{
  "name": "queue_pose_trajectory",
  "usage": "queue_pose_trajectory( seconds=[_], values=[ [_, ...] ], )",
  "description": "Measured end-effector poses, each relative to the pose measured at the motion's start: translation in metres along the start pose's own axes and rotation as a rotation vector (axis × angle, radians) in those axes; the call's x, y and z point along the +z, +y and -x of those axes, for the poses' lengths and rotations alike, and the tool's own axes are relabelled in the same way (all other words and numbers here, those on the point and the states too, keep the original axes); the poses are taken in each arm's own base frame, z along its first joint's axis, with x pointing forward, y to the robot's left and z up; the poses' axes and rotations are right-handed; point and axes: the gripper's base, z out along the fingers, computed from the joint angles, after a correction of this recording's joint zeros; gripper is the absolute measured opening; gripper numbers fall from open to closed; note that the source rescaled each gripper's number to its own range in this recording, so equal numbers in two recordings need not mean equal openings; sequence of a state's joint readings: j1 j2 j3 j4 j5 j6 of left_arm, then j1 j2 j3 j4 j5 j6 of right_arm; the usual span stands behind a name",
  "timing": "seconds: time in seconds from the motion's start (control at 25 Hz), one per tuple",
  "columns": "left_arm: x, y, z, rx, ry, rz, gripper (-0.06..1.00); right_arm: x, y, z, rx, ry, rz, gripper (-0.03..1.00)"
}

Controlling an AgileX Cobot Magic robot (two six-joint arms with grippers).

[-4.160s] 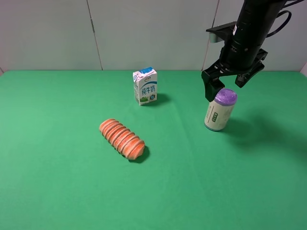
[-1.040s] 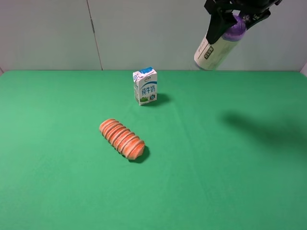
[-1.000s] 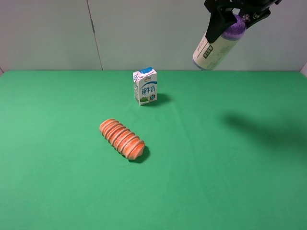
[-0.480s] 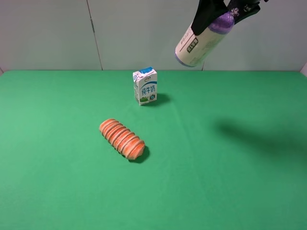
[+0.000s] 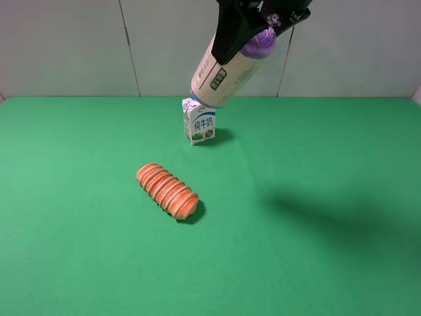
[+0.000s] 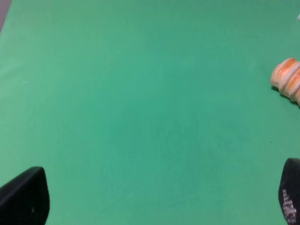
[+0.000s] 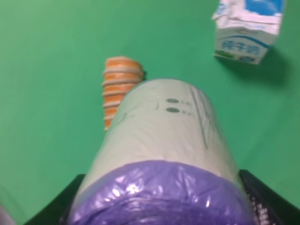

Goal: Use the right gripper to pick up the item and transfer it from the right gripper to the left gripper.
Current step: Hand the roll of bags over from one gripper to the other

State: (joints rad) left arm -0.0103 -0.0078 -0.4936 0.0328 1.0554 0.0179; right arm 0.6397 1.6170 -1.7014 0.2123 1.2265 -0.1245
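The item (image 5: 223, 72), a cream cylinder with purple ends and a small printed label, hangs tilted high in the air above the milk carton. My right gripper (image 5: 258, 26) is shut on its upper purple end. In the right wrist view the item (image 7: 165, 136) fills the middle, with a black finger (image 7: 262, 199) on either side of its purple end. My left gripper (image 6: 157, 199) is open over bare green cloth, with nothing between its fingertips (image 6: 24, 197). It does not show in the exterior high view.
A blue-white milk carton (image 5: 199, 121) stands at the back centre of the green table (image 5: 316, 263). An orange ridged bread loaf (image 5: 168, 190) lies left of the middle and also shows as the loaf (image 6: 287, 80) in the left wrist view. A grey wall runs behind the table.
My right gripper has carried the item to the left, from the upper right to above the milk carton, tilting it further. Its shadow on the table has shifted left too.
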Motion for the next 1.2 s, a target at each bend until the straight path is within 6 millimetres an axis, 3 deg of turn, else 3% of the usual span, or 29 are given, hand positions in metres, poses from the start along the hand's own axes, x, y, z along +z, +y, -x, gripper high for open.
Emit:
queue_pose_trajectory(
  seconds=[0.36, 0.64, 1.0, 1.2],
  values=[
    [0.000, 0.000, 0.000, -0.001, 0.000, -0.005, 0.93, 0.016, 0.032, -0.010, -0.160, 0.064, 0.037, 0.01],
    [0.000, -0.005, 0.000, 0.038, -0.002, -0.051, 0.93, 0.037, 0.032, -0.027, -0.283, 0.153, 0.053, 0.01],
    [-0.001, -0.011, 0.000, 0.073, -0.009, -0.119, 0.93, 0.037, 0.039, -0.025, -0.434, 0.102, 0.140, 0.01],
    [0.011, -0.017, 0.012, 0.148, 0.087, -0.201, 0.93, 0.035, 0.045, -0.023, -0.515, 0.063, 0.206, 0.01]
  ],
)
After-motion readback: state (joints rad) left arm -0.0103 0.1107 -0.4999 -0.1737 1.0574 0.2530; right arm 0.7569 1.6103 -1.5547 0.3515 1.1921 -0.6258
